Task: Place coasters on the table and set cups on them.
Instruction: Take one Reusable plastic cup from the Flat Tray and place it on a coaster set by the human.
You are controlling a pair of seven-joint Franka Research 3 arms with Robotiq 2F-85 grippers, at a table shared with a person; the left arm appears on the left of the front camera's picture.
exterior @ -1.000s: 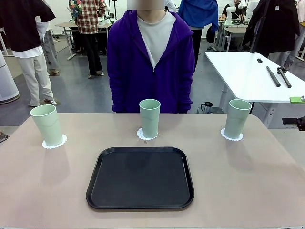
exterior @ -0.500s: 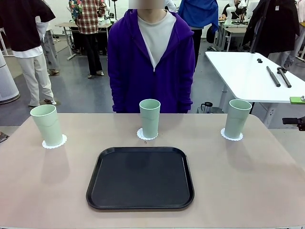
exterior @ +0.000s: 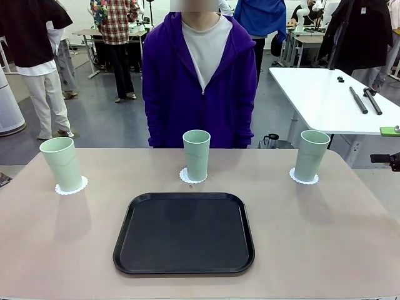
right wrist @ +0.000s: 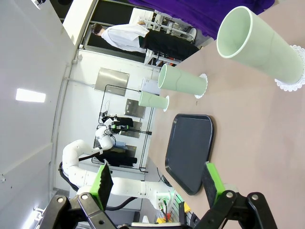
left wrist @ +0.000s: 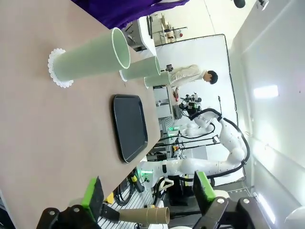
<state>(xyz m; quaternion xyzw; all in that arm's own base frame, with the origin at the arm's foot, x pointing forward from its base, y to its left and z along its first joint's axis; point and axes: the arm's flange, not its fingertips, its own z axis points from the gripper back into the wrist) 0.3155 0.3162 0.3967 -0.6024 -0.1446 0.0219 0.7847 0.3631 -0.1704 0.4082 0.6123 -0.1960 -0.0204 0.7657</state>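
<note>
Three pale green cups stand upright in a row across the far half of the beige table (exterior: 312, 237), each on a white scalloped coaster: the left cup (exterior: 61, 164) on its coaster (exterior: 71, 187), the middle cup (exterior: 196, 155) on its coaster (exterior: 190, 177), the right cup (exterior: 310, 155) on its coaster (exterior: 304, 179). My left gripper (left wrist: 148, 191) is open with nothing in it, off the table's end, well back from the nearest cup (left wrist: 93, 58). My right gripper (right wrist: 157, 183) is open too, back from its nearest cup (right wrist: 259, 45).
A black rounded-square tray (exterior: 184, 272) with nothing on it lies on the near middle of the table. A person in a purple hoodie (exterior: 199, 81) stands at the far edge behind the middle cup. A white table (exterior: 331, 94) stands off to the back right.
</note>
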